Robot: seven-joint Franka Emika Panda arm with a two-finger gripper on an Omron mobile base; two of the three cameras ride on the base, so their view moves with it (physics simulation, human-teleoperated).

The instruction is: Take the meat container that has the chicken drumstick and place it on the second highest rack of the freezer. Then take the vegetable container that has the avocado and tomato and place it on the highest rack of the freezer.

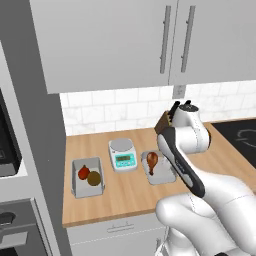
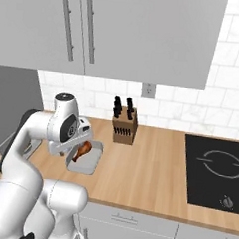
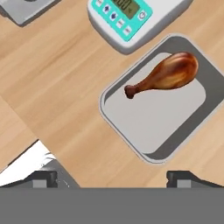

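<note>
The meat container (image 3: pixel 157 120), a shallow grey tray, lies on the wooden counter with the glossy orange-brown chicken drumstick (image 3: pixel 168 74) in its far half. My gripper (image 3: pixel 113 177) hangs open above the tray's near corner, touching nothing, and only the right dark fingertip is over bare wood. The same tray (image 1: pixel 163 176) and drumstick (image 1: pixel 152 160) sit partly behind my forearm. Further left stands the vegetable container (image 1: pixel 75 184) with the red tomato (image 1: pixel 83 173) and the olive-brown avocado (image 1: pixel 94 178). The freezer and its racks are out of view.
A white kitchen scale (image 1: pixel 122 153) with a teal panel sits between the two containers. A knife block (image 2: pixel 124 125) stands by the tiled wall and a black cooktop (image 2: pixel 218 169) lies to the right. Wall cabinets (image 1: pixel 115 45) hang overhead. A black-fronted oven (image 1: pixel 7 145) stands left.
</note>
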